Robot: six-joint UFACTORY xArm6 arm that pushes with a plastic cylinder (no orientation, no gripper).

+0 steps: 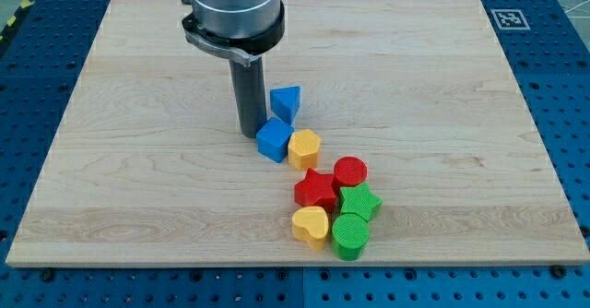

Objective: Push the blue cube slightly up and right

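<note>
Camera view: my tip [250, 135] touching small blue cube [273, 140] at mid-board, grasping nothing, left of yellow hexagonal block [303, 148]. Probably light, rigid, slippery; best pushed from lower-left face.

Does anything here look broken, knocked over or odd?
Nothing stands out. My tip rests just left of the blue cube, which touches a yellow block. All blocks sit flat and intact on the wooden board.

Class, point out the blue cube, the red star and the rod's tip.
blue cube [273, 140]: camera view, top face.
red star [316, 189]: camera view, top face.
my tip [250, 133]: camera view, rod's lower end.
</note>
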